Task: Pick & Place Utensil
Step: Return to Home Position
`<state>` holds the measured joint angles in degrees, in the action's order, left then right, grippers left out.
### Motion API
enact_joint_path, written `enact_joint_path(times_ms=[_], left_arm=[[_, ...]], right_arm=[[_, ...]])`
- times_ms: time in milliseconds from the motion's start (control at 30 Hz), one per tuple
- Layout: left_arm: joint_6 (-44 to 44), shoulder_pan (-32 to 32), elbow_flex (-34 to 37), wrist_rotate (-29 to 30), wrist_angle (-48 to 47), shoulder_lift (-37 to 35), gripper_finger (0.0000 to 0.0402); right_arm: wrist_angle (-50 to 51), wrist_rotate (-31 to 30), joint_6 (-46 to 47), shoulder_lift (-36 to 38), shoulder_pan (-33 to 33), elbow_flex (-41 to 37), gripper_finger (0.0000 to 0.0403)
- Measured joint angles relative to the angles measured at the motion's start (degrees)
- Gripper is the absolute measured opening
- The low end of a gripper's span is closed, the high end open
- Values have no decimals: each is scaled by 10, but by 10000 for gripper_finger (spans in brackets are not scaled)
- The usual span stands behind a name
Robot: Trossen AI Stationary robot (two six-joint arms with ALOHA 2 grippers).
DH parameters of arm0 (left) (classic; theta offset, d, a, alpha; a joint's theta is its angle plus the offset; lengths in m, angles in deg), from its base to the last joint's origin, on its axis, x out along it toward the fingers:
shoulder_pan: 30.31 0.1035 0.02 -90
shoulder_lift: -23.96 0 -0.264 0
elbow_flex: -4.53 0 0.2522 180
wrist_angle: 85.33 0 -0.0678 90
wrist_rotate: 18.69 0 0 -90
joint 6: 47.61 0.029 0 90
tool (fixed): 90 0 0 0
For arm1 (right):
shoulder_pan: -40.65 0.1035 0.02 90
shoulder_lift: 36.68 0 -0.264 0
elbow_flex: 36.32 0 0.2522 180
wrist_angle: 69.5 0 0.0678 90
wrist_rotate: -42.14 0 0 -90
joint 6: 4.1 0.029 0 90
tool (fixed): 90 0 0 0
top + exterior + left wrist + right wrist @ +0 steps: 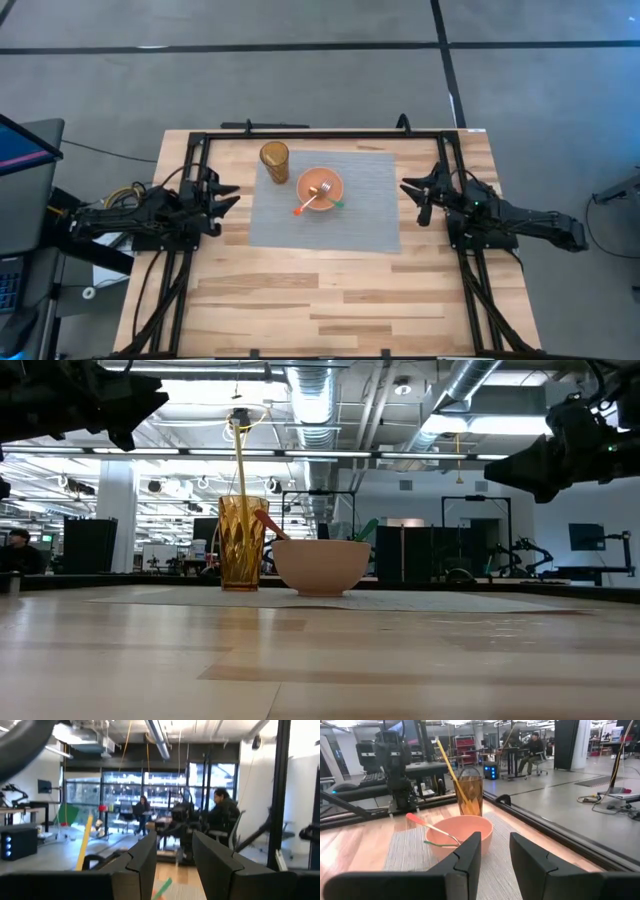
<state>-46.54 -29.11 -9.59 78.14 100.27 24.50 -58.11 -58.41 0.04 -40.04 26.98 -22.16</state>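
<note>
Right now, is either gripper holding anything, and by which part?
Nothing held. Left gripper and right gripper both have open, empty fingers, either side of the gray mat.

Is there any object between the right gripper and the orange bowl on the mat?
Nothing visible. Only the bare gray mat lies between the open right gripper and the orange bowl. The brown cup stands beyond the bowl, on its other side.
</note>
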Motion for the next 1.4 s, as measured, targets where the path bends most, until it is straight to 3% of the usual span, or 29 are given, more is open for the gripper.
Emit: enact_joint_path(times_ms=[300, 633, 1400], left_arm=[[-13, 0, 0, 0, -74, 25, 127], [-18, 0, 0, 0, -73, 84, 127], [-18, 0, 0, 0, -64, 113, 127]], right_arm=[[0, 0, 4, 0, 0, 0, 97], [0, 0, 4, 0, 0, 0, 97], [0, 0, 4, 0, 0, -1, 97]])
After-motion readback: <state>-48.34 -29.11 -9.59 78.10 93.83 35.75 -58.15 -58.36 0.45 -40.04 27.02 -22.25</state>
